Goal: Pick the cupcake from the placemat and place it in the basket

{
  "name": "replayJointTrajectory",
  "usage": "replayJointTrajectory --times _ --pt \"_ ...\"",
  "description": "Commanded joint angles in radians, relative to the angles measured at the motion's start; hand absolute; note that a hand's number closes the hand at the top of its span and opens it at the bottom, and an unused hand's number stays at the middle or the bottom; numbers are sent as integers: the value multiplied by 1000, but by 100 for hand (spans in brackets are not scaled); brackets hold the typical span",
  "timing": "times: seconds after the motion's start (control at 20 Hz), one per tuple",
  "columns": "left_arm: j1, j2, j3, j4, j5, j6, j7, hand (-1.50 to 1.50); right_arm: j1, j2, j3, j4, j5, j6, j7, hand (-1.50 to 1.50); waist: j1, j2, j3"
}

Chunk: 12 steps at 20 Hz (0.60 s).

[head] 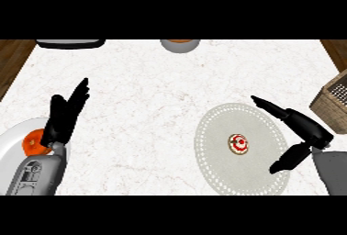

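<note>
Cupcake (238,143): upright, mid-mat (271,174). Right hand (303,131): open, at cupcake's 3 o'clock, not touching. Basket (333,104): bench edge, 2 o'clock. Left hand (64,117): open, resting. Advice: descend, straddle the cupcake low, close evenly, lift before swinging to 2 o'clock.

No legible text or labels anywhere.

Basket (333,104) cut off at right edge; orange item (32,143) on plate (12,142) partly hidden behind left hand (62,120).

Left robot hand (64,117) open, fingers straight up, right robot hand (301,131) open, thumb spread
</note>
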Motion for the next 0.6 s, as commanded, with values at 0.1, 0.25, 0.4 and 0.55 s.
replayJointTrajectory --times 0.1,0.25,0.4,0.55 --pt "34 16 40 -44 -3 -31 9 0 4 38 -3 -38 9 27 49 -150 0 -1 0" --pt "60 -41 -9 -76 -39 4 28 0 -50 92 11 -37 20 6 126 -150 2 -1 0" --pt "57 -24 39 -5 -17 -26 -57 0 -34 89 21 8 58 5 85 -150 1 0 0" --pt "4 -6 69 3 -4 -46 -18 0 1 80 35 12 91 11 37 -150 -1 0 0"
